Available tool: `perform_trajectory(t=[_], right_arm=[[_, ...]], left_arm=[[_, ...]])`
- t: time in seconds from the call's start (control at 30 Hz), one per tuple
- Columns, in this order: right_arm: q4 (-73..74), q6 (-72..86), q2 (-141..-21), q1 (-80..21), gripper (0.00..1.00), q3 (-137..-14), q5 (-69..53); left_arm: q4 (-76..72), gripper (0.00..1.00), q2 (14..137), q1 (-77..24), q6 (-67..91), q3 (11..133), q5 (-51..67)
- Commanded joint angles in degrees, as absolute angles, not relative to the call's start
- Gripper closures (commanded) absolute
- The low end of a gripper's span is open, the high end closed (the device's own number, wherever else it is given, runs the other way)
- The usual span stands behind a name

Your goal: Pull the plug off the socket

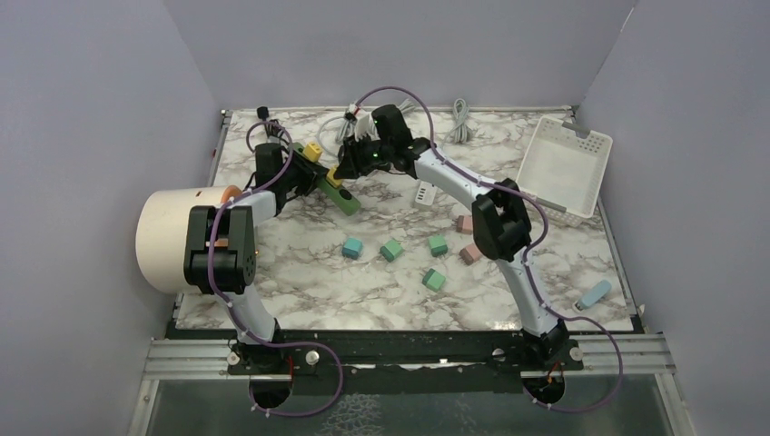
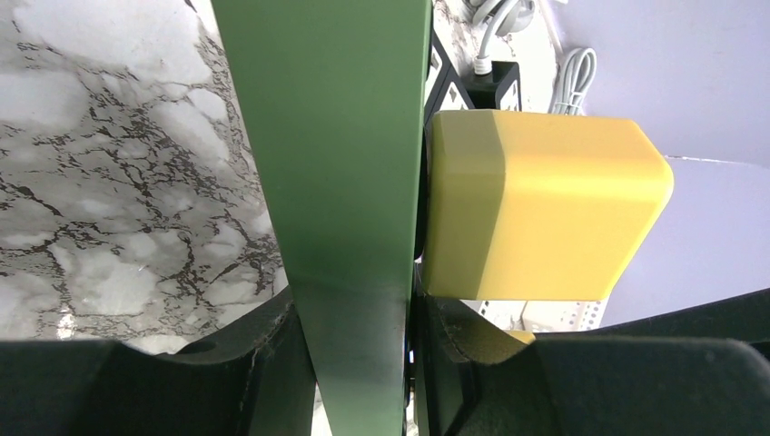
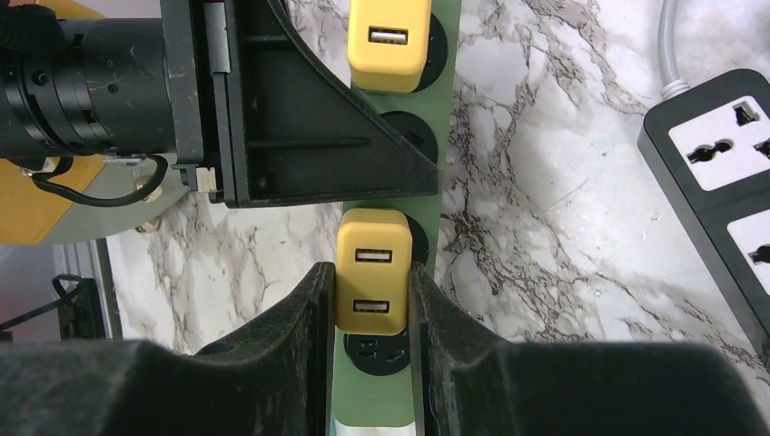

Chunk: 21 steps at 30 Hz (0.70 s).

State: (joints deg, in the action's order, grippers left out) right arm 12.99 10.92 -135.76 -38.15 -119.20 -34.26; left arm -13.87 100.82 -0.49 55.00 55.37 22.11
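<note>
Near the far edge of the table (image 1: 300,272), left of middle, the left gripper (image 2: 359,318) clamps the green socket strip (image 1: 348,202) while the right gripper (image 3: 372,300) grips the yellow plug (image 3: 373,241) seated in it; the next move likely needs a straight outward pull.

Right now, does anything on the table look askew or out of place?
Yes. The white basket at the far right sits tilted, apparently leaning on the wall, not flat. The gripped yellow plug and green power strip look straight.
</note>
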Motion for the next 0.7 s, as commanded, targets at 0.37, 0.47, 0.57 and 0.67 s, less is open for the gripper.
perform_trajectory(t=[0.37,0.47,0.57,0.67], right_arm=[[6.8,14.6,-120.2,-31.5,0.99,-119.9,-44.5],[4.5,16.0,-117.4,-31.1,0.99,-117.3,-43.6],[4.6,12.7,-114.3,-32.1,0.99,-114.9,-38.6],[10.3,2.9,-112.3,-36.2,0.99,-116.0,-28.3]], left_arm=[[-16.6,1.00,99.3,-0.8,52.7,54.8,21.2],[-15.4,1.00,99.4,-0.8,52.3,55.4,20.5],[-13.8,1.00,99.7,-0.8,51.9,56.0,19.9],[-12.7,1.00,100.3,-0.8,51.9,56.5,19.5]])
